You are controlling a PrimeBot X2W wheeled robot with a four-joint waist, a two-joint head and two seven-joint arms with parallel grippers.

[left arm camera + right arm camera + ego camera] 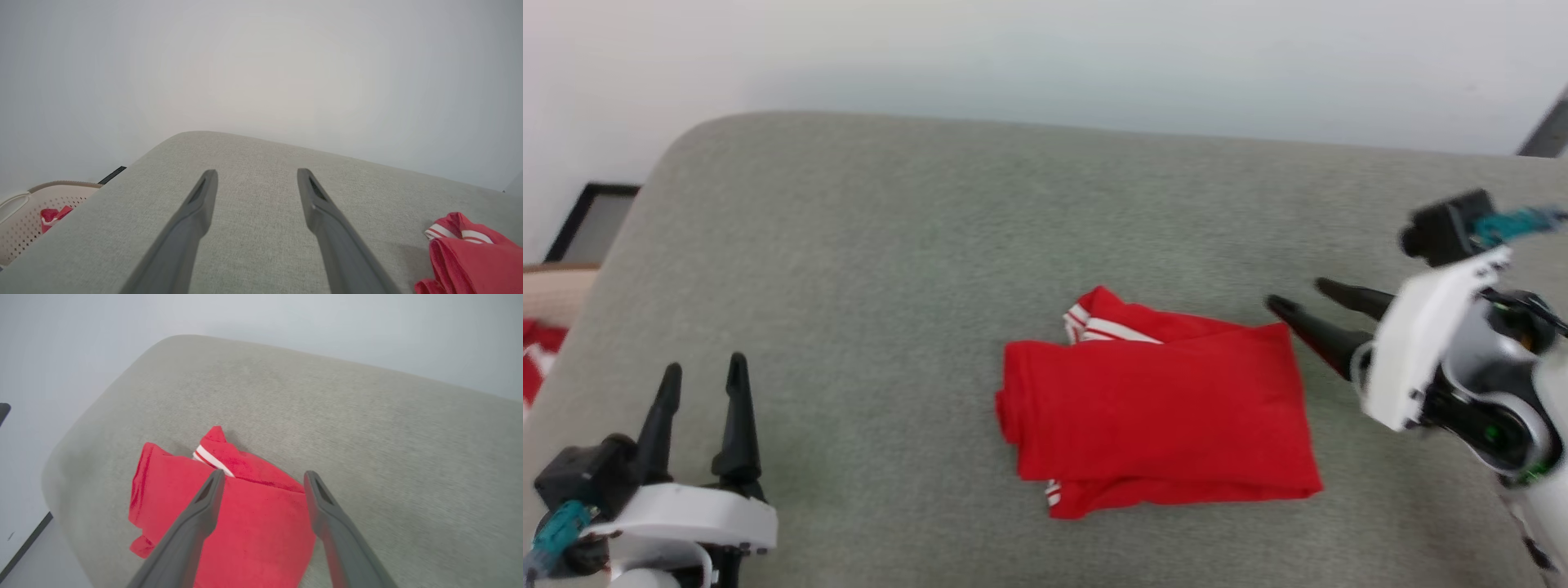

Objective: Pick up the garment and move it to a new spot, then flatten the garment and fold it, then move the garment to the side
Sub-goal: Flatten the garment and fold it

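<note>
The red garment (1160, 412) lies folded into a rough rectangle on the grey cushion (915, 245), white stripe trim showing at its far left corner and near left edge. My right gripper (1294, 296) hovers open just off the garment's far right corner, fingers pointing left, holding nothing. From the right wrist view the garment (229, 522) lies under and beyond the spread fingers (204, 506). My left gripper (704, 369) stands open at the near left, well away from the cloth. In the left wrist view the garment (470, 257) sits at the lower right.
A pale perforated basket (24, 220) with red-and-white cloth inside (51, 215) stands off the cushion's left end. The same cloth (535, 355) shows at the head view's left edge. A white wall runs behind; a dark frame (592, 220) leans at the far left.
</note>
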